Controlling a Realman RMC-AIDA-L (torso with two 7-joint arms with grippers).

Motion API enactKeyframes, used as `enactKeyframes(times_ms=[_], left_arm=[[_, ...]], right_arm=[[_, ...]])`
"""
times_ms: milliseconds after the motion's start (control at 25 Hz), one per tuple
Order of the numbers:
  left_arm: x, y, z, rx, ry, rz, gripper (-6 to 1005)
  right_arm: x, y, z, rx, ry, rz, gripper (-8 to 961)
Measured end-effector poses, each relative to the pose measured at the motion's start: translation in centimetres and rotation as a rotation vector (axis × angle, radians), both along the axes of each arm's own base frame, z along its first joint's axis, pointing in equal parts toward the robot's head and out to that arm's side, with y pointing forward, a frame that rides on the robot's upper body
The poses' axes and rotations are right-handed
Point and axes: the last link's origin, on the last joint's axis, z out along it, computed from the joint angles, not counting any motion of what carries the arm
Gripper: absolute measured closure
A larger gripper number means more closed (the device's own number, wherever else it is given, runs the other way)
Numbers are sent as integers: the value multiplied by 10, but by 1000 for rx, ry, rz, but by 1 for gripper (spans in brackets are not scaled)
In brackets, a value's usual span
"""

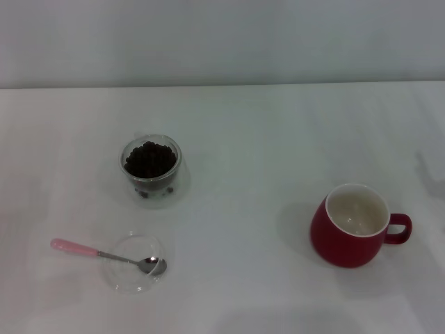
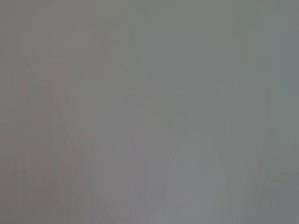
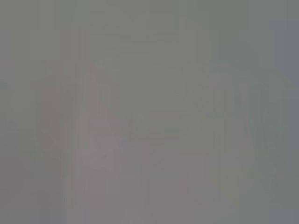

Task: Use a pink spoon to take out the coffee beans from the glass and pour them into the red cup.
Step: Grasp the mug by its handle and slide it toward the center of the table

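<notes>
Lying near the bench's front-left corner, the spoon is not the item on which the coming move turns. We note its metal bowl rests inside a shallow clear dish, with the pink handle projecting over the dish rim toward the bench's left edge. Its long axis runs nearly parallel to the front edge, tilted slightly. The glass stands behind the dish, holding the beans. The cup sits well apart toward the right edge, its handle pointing right.

Neither gripper appears in the head view, and both wrist views show nothing identifiable, so we cannot tell the state of either claw, though neither holds any of these objects. We judge the right arm the nearer candidate, since the cup lies on its side.
</notes>
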Motion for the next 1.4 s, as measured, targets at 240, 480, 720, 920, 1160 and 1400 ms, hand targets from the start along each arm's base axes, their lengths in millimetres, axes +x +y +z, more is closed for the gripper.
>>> enactKeyframes(times_ms=[240,480,720,920,1160,1400], left_arm=[[1,-1,-4,-7,-10,0,227],[0,-1,-3,-5,-12,3,229],[0,0,-4,-10,-14,7,228],[1,2,-4,-13,-12,3,228],[-1,-1,-4,-15,-12,11,229],[-2,1,-4,-21,-13,20,229]], right_arm=[[3,-7,1,-45,-32,26,124],[17,-35,2,-176,-59,61,125],[23,-60,4,-350,-82,130,125],[25,-67,-5,-431,-103,138,125],[26,-77,-16,-474,-110,126,125],[31,-85,-28,-516,-118,87,125]])
